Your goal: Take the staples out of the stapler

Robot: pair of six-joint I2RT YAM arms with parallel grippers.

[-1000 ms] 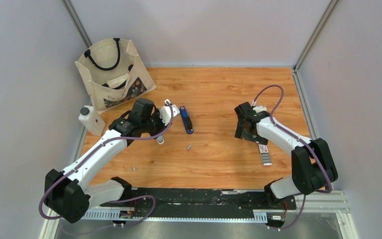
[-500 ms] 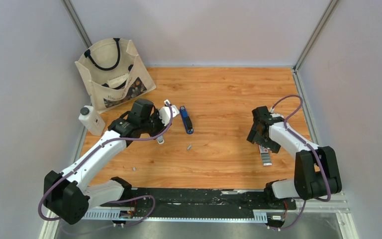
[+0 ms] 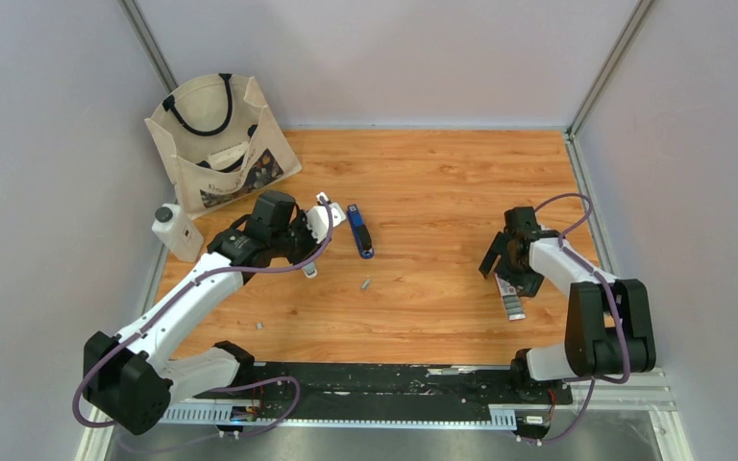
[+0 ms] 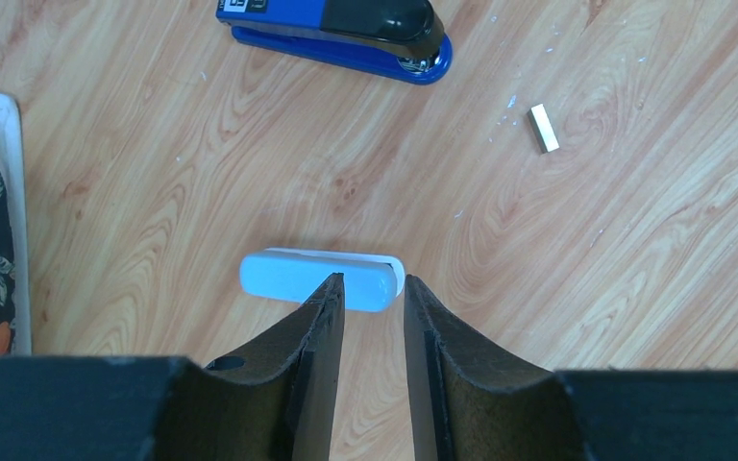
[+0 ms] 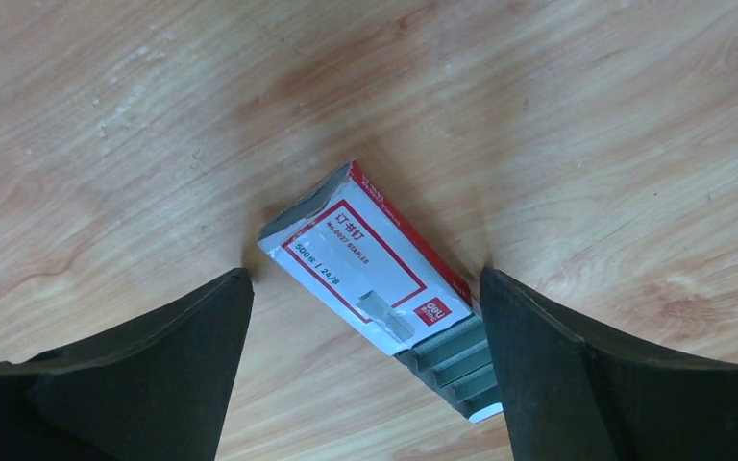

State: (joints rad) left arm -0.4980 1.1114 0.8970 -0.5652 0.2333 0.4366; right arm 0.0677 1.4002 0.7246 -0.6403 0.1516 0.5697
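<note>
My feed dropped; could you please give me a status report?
Left gripper slightly open, empty. Right gripper open over red-and-white cardboard box. Blue-and-black stapler closed, silvery metal staple strip loose nearby.

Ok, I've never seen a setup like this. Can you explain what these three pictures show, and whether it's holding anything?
These are two robot arms bolted at the near edge of a wooden table: the left arm and the right arm. Each ends in a two-finger pincer. The wide picture comes from a fixed camera above and behind them. The other two come from wrist cameras looking past the dark fingers. On the table lie a blue stapler, a strip of staples, a pale blue oblong piece and a red-and-white staple box. A tote bag and a white bottle sit at the left. The left pincer, narrowly open, hovers at the pale blue piece. The right pincer is wide open over the box. Neither holds anything.
</note>
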